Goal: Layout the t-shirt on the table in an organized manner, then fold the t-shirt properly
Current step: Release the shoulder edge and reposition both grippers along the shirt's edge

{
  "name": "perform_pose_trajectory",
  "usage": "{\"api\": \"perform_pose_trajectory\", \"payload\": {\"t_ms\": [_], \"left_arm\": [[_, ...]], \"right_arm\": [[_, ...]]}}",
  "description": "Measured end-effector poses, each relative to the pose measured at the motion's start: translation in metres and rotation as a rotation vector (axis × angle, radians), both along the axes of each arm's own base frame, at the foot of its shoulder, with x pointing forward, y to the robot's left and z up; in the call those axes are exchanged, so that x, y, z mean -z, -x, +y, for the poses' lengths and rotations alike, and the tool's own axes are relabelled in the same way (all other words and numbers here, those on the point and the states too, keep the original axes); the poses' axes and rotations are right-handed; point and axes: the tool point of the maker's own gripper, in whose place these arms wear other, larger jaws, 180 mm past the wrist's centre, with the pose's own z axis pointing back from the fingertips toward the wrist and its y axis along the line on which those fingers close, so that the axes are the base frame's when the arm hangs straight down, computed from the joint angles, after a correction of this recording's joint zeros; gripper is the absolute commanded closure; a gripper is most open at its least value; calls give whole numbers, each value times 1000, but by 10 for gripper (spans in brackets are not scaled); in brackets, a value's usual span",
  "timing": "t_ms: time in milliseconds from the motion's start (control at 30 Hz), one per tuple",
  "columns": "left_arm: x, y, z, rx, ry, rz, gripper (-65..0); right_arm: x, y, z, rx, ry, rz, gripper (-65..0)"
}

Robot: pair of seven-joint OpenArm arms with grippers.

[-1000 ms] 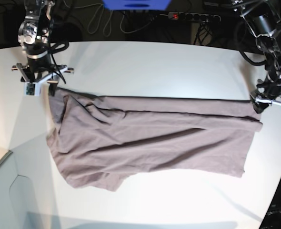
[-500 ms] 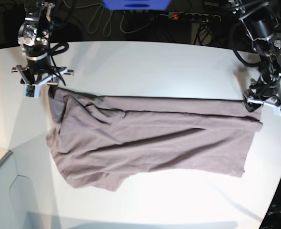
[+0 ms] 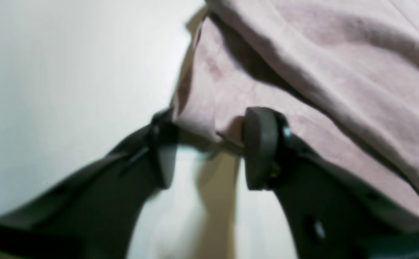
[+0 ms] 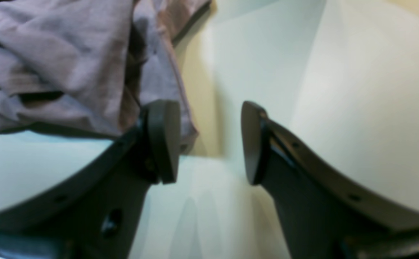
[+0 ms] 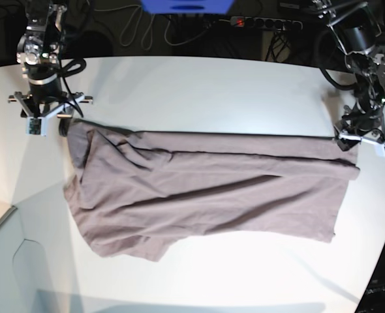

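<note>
t-shirt (image 3: 303,72) corner between left jaws

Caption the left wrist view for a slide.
Open left gripper at the t-shirt edge on the table.

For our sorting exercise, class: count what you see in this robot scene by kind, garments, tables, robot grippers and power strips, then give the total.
Garments: 1, the t-shirt
Tables: 1, the table
Grippers: 2, the left gripper and the right gripper
Power strips: 1, the power strip
Total: 5
</note>
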Motion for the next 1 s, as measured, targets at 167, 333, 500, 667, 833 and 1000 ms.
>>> {"api": "perform_pose_trajectory", "payload": {"t_ms": [167,333,500,667,833,1000], "left_arm": [[1,1,0,1,1,4,-128],[1,1,-1,3,1,7,-3],[2,2,-1,6,2,14,0],[2,2,-2,7,2,14,0],[2,2,-1,6,2,14,0],[2,2,-2,7,2,14,0]], "right_arm": [[16,6,-4,1,-2,45,-281],[25,5,-9,6,-1,64,-281],[26,0,-19,6,16,70,-281],[27,-2,-17,-5,11,71,-281],[22,-15,6,-102,-33,49,-281],[26,-11,9,-101,-44,62,-281]]}}
